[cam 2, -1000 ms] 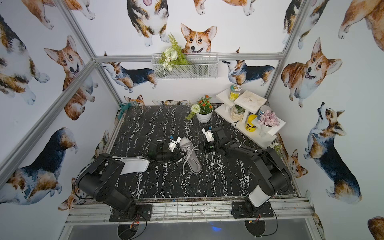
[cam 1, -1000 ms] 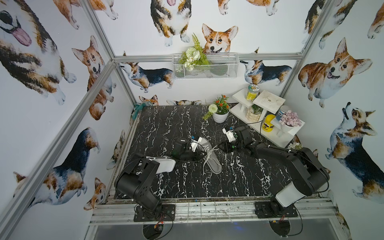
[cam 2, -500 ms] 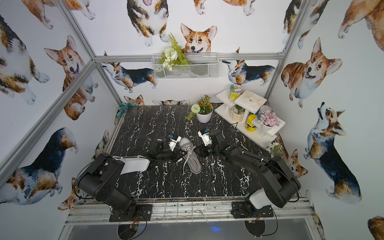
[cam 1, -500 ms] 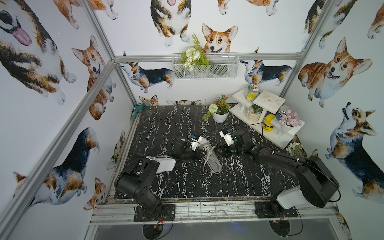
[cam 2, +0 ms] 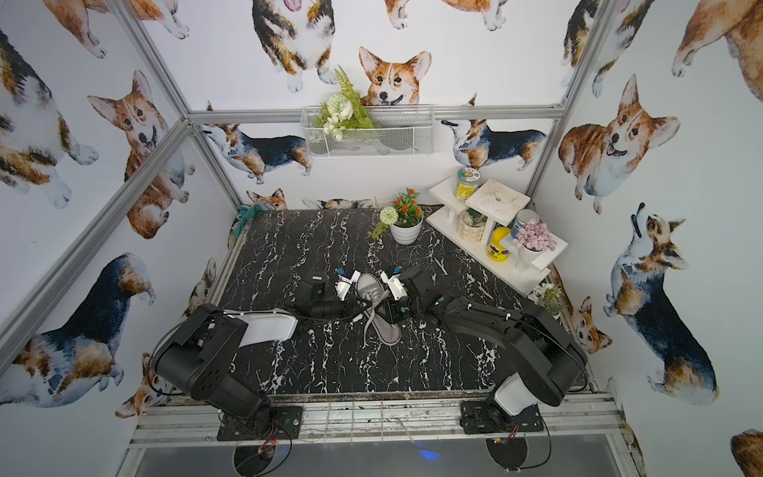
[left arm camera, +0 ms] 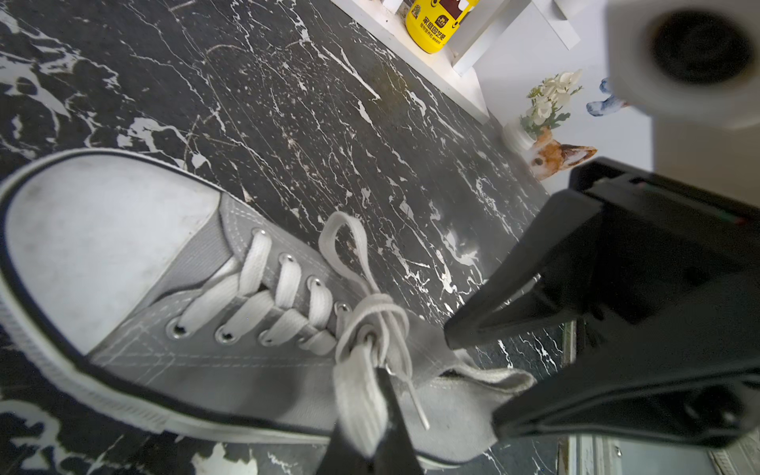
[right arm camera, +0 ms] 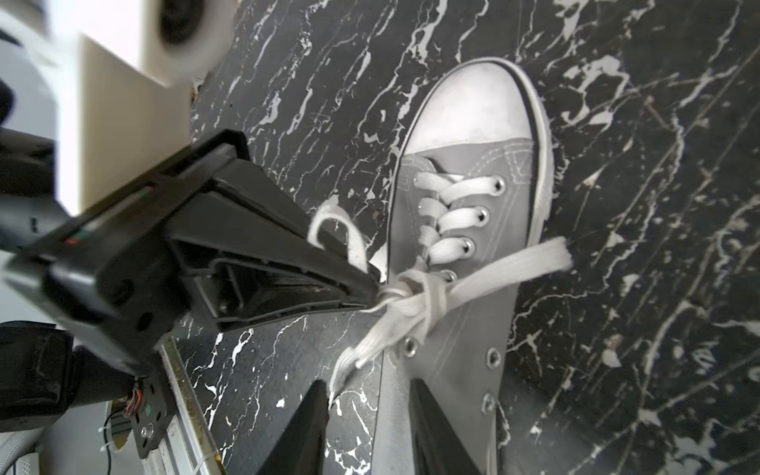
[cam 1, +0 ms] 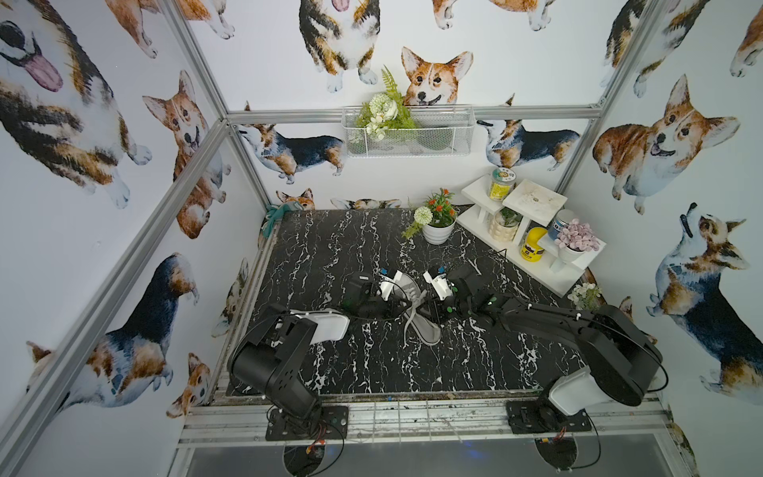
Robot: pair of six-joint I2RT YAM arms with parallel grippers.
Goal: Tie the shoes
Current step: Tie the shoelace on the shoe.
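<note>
The shoe lies central on the counter, laces loosely knotted. Left jaws pinch the laces at the knot; right jaws stand spread just short of the loose end. Best close there, then pull both sides evenly.

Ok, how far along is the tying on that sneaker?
Done: the laces are crossed into a loose knot on the sneaker, with one small loop standing out. In hand: the left gripper is shut on the lace at the knot; the right gripper is open beside it, holding nothing. Left: probably a second loop and pulling it tight; no finished bow shows.
</note>
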